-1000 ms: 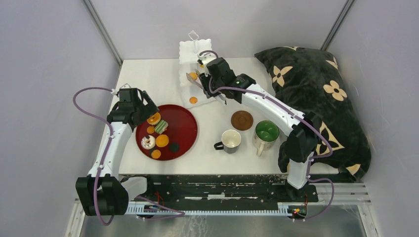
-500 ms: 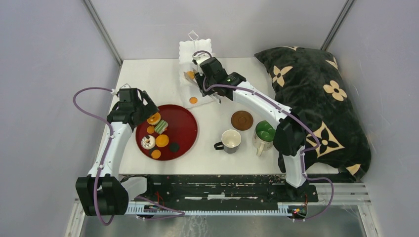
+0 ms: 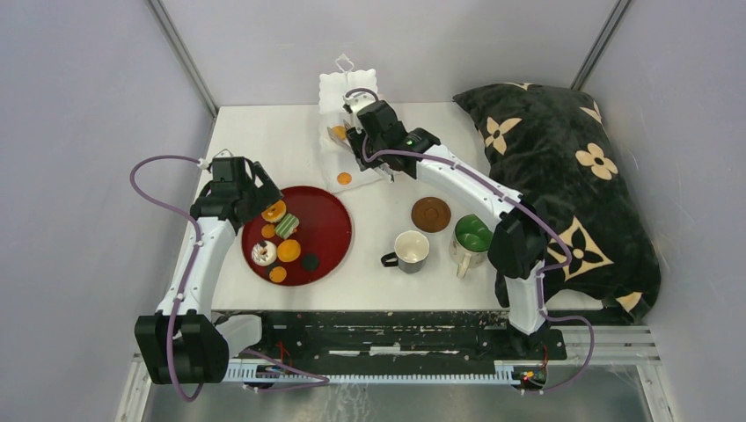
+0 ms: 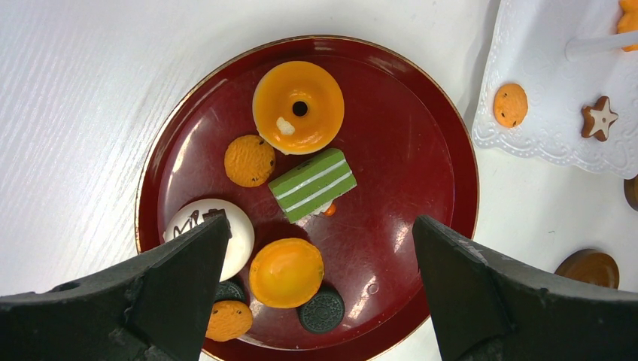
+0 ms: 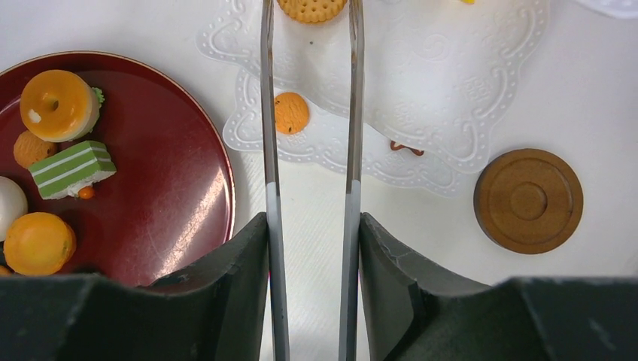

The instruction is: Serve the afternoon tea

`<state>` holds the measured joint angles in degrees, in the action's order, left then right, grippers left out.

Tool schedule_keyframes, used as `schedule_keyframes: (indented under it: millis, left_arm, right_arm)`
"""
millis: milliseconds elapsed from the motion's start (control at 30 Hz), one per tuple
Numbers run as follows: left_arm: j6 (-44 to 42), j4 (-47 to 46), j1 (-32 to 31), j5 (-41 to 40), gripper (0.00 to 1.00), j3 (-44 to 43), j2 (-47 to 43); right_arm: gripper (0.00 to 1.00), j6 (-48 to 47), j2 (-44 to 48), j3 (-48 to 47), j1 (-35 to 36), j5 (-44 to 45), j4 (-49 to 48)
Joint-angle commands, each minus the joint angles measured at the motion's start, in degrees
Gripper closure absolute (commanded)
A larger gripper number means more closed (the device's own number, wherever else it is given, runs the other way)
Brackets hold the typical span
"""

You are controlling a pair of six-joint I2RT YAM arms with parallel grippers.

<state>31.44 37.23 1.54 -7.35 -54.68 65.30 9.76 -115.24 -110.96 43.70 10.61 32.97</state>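
White table [image 3: 264, 141], red tray [image 3: 330, 230] at left, stand [image 3: 339, 88] behind tray, coaster [image 3: 431, 214], white mug [image 3: 411, 250] and green mug [image 3: 473, 236] right of tray, pillow [image 3: 554, 158] farthest right.

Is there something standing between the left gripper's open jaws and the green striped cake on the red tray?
Nothing visible does. The left gripper hangs open above the red tray, and the green striped cake lies uncovered below it. The orange donut lies close beside it, not on it.

At the top edge of the right wrist view the biscuit [image 5: 312, 7] between the tongs [image 5: 351, 113] is cut off; we cannot tell if they touch it. Near the centre, the star cookie [image 5: 406, 148] shows only a sliver under the stand [image 5: 466, 98]. In the top view the right arm [image 3: 457, 176] hides part of the green mug [image 3: 471, 236].
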Motion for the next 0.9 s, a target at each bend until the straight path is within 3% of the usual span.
schedule_keyframes:
  millis: [0,700,867]
  left_arm:
    - [-0.77,-1.02,0.38,0.04,0.01,-1.72,-1.00]
    - [-0.60,-0.04,0.39,-0.34,0.01,-1.49,-3.02]
    - [-0.59,-0.03,0.39,-0.15,0.01,-1.75,-2.88]
  right_arm:
    - [0.52,0.39,5.59,0.16,-0.18,0.79,-4.86]
    - [0.47,0.56,3.98,-0.47,-0.24,-0.77,-3.91]
    - [0.54,0.61,8.37,2.82,-0.18,-1.64,-5.35]
